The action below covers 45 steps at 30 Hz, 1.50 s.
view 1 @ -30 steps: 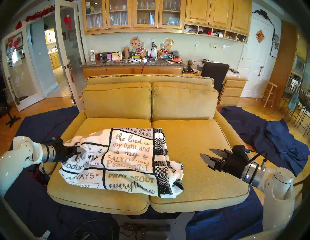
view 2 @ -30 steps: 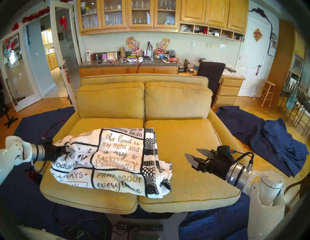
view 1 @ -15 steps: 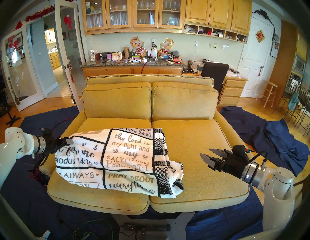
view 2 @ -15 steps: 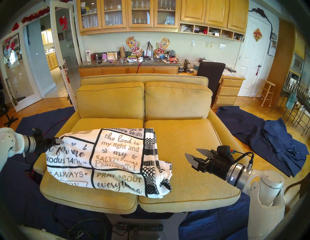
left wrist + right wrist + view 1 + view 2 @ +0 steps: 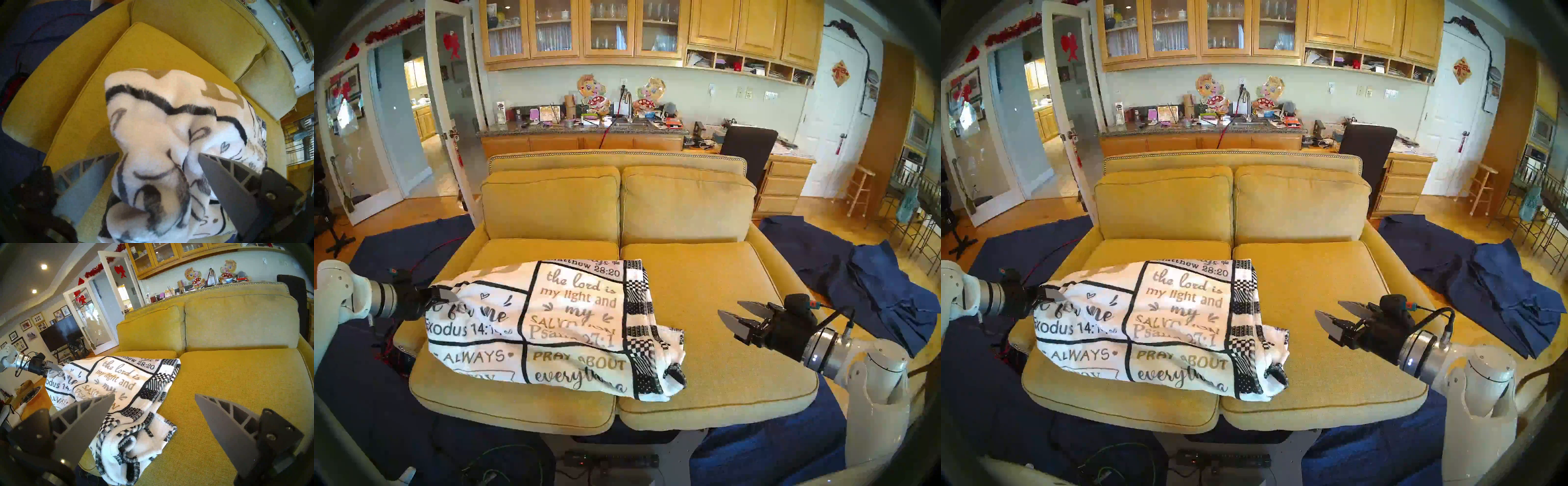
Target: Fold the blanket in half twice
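A yellow sofa (image 5: pixel 704 305) fills the room's middle, with navy cloths (image 5: pixel 870 288) spread on the floor either side. Nearest, the right end effector (image 5: pixel 736 317) hangs over the right seat cushion, released and empty. Just beyond, the blanket (image 5: pixel 558 325) lies bundled and already folded over, mostly on the left cushion. At its left end the left end effector (image 5: pixel 444 298) has its jaws spread with fleece bulging between them; whether it grips is unclear. The folded bundle looks rumpled, so the next move probably calls for smoothing and squaring its edges.
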{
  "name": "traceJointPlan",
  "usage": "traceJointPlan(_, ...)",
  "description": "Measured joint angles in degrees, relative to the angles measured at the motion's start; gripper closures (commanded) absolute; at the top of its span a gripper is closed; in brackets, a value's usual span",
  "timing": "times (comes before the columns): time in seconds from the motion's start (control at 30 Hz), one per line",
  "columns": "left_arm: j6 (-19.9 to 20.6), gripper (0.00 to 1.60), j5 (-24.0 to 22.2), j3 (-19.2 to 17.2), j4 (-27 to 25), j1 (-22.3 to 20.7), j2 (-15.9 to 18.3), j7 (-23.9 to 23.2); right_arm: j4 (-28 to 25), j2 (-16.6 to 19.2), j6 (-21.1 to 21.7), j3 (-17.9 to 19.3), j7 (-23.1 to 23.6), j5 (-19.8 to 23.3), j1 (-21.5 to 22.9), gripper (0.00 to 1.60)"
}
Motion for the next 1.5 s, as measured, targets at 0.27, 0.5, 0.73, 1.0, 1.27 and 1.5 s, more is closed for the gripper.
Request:
traceJointPlan(0.27, 1.96, 0.0, -1.15, -1.0, 2.86, -0.68, 0.37, -1.79, 0.0, 0.0, 0.0, 0.0, 0.0, 0.0, 0.0, 0.0)
traceJointPlan(0.5, 2.53, 0.0, -1.35, 0.13, 5.7, -1.6, 1.18, -3.41, 0.0, 0.0, 0.0, 0.0, 0.01, 0.0, 0.0, 0.0)
traceJointPlan(0.73, 1.4, 0.0, -1.1, 5.5, 8.38, -2.94, 2.25, -5.41, -0.01, 0.0, 0.0, 0.01, 0.01, 0.0, 0.0, 0.0)
traceJointPlan(1.0, -1.57, 0.0, 0.81, 13.79, 10.43, -6.03, 2.61, -9.55, -0.02, 0.0, -0.01, 0.01, 0.02, 0.0, 0.0, 0.0)
traceJointPlan(1.27, -5.2, 0.0, 3.61, 21.31, 10.21, -9.56, 1.88, -12.45, -0.02, 0.0, -0.01, 0.01, 0.02, 0.0, 0.0, 0.0)
traceJointPlan(1.5, -7.36, 0.0, 5.41, 26.17, 10.2, -13.2, 1.09, -13.22, -0.01, 0.0, -0.01, 0.01, 0.03, 0.0, 0.0, 0.0)
